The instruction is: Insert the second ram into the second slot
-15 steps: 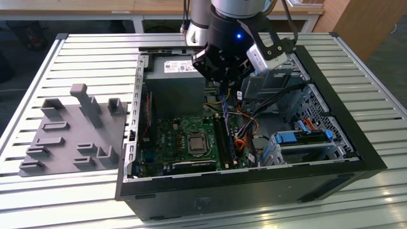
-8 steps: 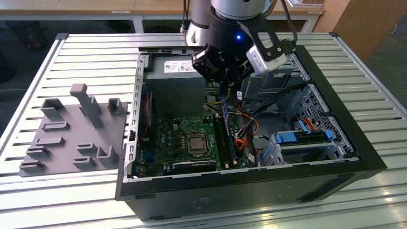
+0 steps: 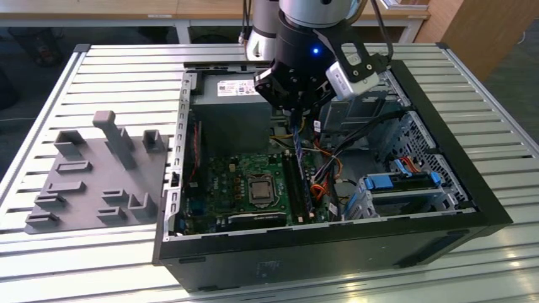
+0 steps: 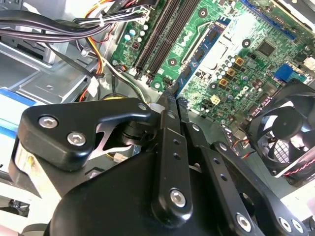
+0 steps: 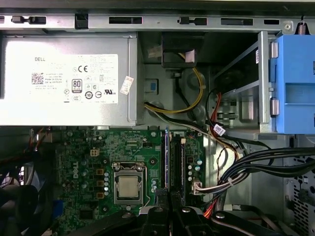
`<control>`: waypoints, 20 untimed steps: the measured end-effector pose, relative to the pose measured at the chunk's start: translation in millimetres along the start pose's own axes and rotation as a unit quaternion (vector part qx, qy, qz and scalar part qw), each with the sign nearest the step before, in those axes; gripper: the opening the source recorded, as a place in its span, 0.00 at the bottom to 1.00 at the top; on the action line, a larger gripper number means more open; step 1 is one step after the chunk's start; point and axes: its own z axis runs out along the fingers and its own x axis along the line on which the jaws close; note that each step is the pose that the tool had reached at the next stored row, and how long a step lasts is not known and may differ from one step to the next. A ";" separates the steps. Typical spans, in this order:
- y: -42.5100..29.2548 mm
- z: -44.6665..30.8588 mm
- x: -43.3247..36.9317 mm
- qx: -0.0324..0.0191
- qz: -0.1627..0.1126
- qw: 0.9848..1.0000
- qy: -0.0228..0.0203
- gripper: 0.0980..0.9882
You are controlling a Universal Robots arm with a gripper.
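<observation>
Fingers [image 4: 166, 113] of the gripper [image 4: 173, 97] stood narrow, all but closed, over the green motherboard [image 3: 223, 183] of an open computer case [image 3: 337, 252] lying on the slatted counter [image 3: 101, 69]. Between their tips a thin blue strip, seen edge-on and taken here for the second ram [image 4: 199, 58], ran out above the board alongside the black memory slots [image 4: 160, 37]. Whether its lower edge had met a slot could not be told. In the exterior view the arm hung over the board's 12 o'clock end, just in front of the grey power supply [image 3: 231, 120], with the blue drive-bay latches [image 3: 379, 183] at 4 o'clock and a grey parts tray [image 3: 84, 183] at the case's 9 o'clock. The stick looked light and stiff but thin and easily hurt: a bare board likely to crack under twist, with smooth faces that could slip. The pinch across its flat faces at one end, clear of the contact edge, appeared the sound hold, keeping it upright and square to the slot. Loose cables [image 3: 337, 136] at 2 o'clock were a possible snag.
</observation>
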 end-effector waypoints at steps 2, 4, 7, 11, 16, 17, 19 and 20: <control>0.0 0.4 0.0 0.000 0.000 1.000 0.000 0.04; -0.1 0.8 0.0 0.000 0.000 1.000 0.000 0.04; -0.1 1.3 0.0 0.000 0.000 1.000 0.000 0.04; -0.2 3.3 0.0 0.000 0.000 1.000 0.000 0.04; -0.3 3.9 0.0 0.000 0.000 1.000 0.000 0.04; -0.3 4.1 0.0 0.000 0.000 1.000 0.000 0.04; -0.3 4.5 0.1 0.000 0.000 1.000 0.000 0.04; -0.3 4.8 0.0 0.000 0.000 1.000 0.001 0.04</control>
